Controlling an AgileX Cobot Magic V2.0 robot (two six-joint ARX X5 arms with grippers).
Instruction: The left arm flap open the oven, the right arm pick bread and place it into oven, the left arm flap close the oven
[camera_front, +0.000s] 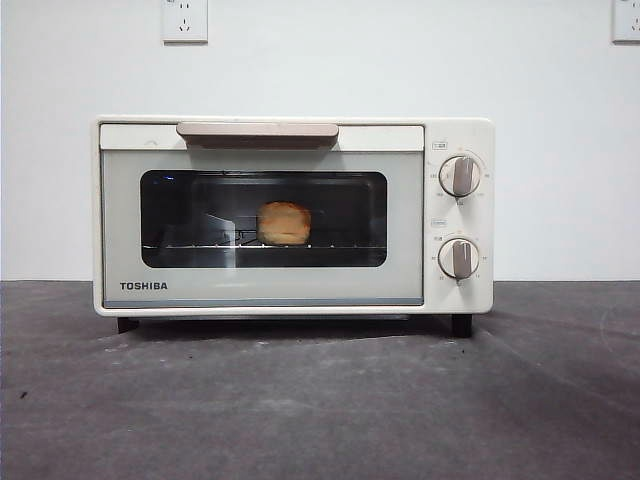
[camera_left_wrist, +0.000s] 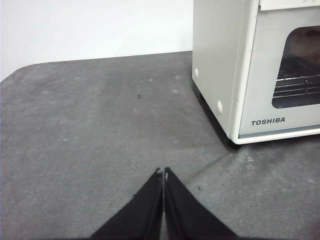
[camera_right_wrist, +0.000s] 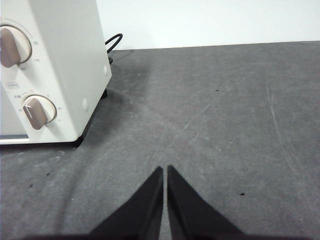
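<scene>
While both arms wait clear of the work, I read my left gripper (camera_left_wrist: 164, 172) first: its two black jaws are pressed together, holding nothing, poised over bare dark bench (camera_left_wrist: 90, 125) off the oven's left side. From that wrist camera I see the oven's cream side wall, the TOSHIBA lettering at the door's lower corner, and a slice of the dark window with the wire rack behind it.

Moving to the middle, the oven (camera_front: 290, 215) stands toward the bench's back edge, close to the white wall, with its door shut flat and the beige bar handle (camera_front: 258, 131) running along the top of the door. Through the glass I see the bread (camera_front: 284, 223), golden-brown, sitting on the wire rack roughly at the window's centre; the glass reflections make it hard to say whether it lies lengthwise toward me, though it looks that way.

Right of the door, two round beige knobs (camera_front: 459, 176) sit one above the other on the control panel. A black cable (camera_right_wrist: 114, 42) loops out behind the oven's right rear corner.

Farthest right, my right gripper (camera_right_wrist: 165, 172) also has its jaws together, empty, over open bench off the oven's right side.
</scene>
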